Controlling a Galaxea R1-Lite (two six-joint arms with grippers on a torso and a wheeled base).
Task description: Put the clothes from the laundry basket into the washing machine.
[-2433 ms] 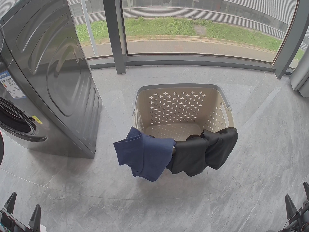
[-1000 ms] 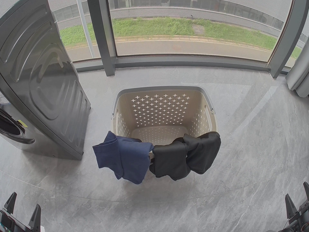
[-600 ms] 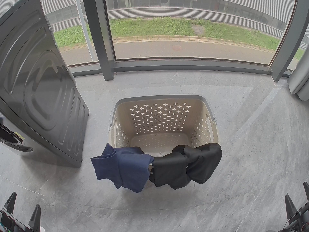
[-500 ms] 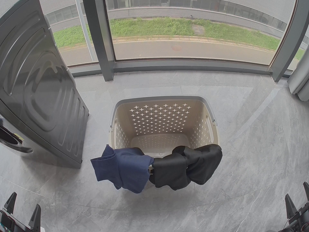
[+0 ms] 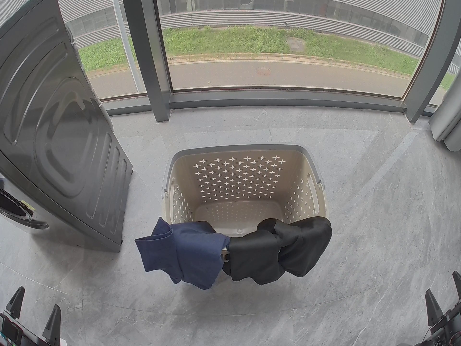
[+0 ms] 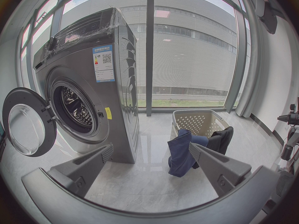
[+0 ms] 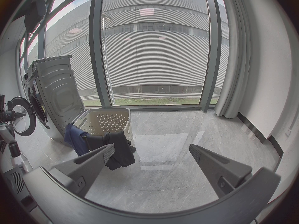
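1. The laundry basket stands on the grey floor.
2. A blue garment hangs over the basket's near rim at its left corner. A black garment hangs over the same rim just beside it, and the two touch.
3. The washing machine stands left of the basket, near it but apart, with its round door swung open.
4. The left end effector sits low, on the near side of the basket and off to its left, spread wide and holding nothing.
5. The right end effector sits on the near side of the basket, off to its right, also wide and empty.

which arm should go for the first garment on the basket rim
Left, probably: the navy blue cloth hangs on the beige plastic laundry basket nearest the left gripper, and the grey washing machine stands left too.
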